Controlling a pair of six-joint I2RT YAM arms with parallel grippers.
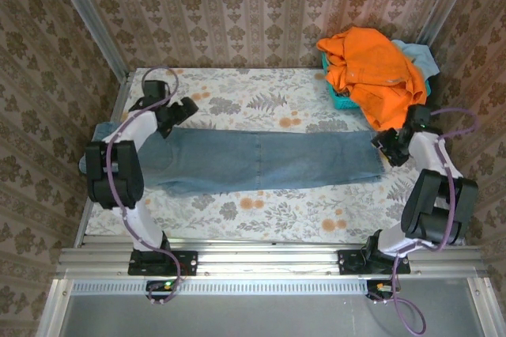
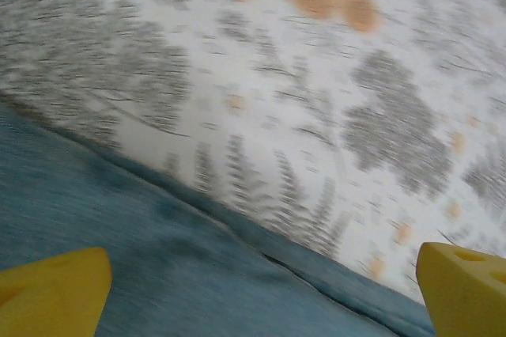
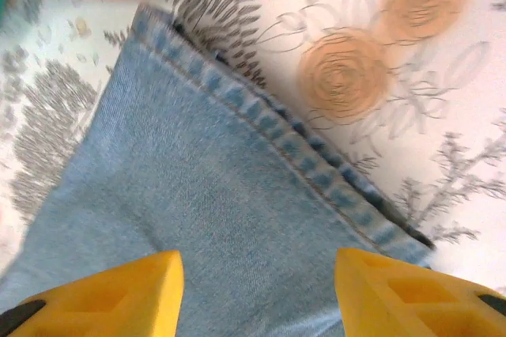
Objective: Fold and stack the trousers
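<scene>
The light-blue denim trousers [image 1: 261, 160] lie flat across the table, folded lengthwise, waist end at the left and leg hems at the right. My left gripper [image 1: 183, 109] hovers over the upper left edge of the denim [image 2: 158, 258], its yellow fingers [image 2: 55, 293] spread wide with only cloth beneath them. My right gripper [image 1: 387, 147] is over the hem end [image 3: 237, 187], its yellow fingertips [image 3: 103, 297] apart above the stitched hem [image 3: 316, 159]. Neither holds the cloth.
A bright orange garment [image 1: 375, 72] is heaped over a turquoise basket [image 1: 341, 98] at the back right, with pale blue cloth [image 1: 419, 56] behind it. The floral tablecloth [image 1: 261, 104] covers the table. Patterned walls close in on three sides.
</scene>
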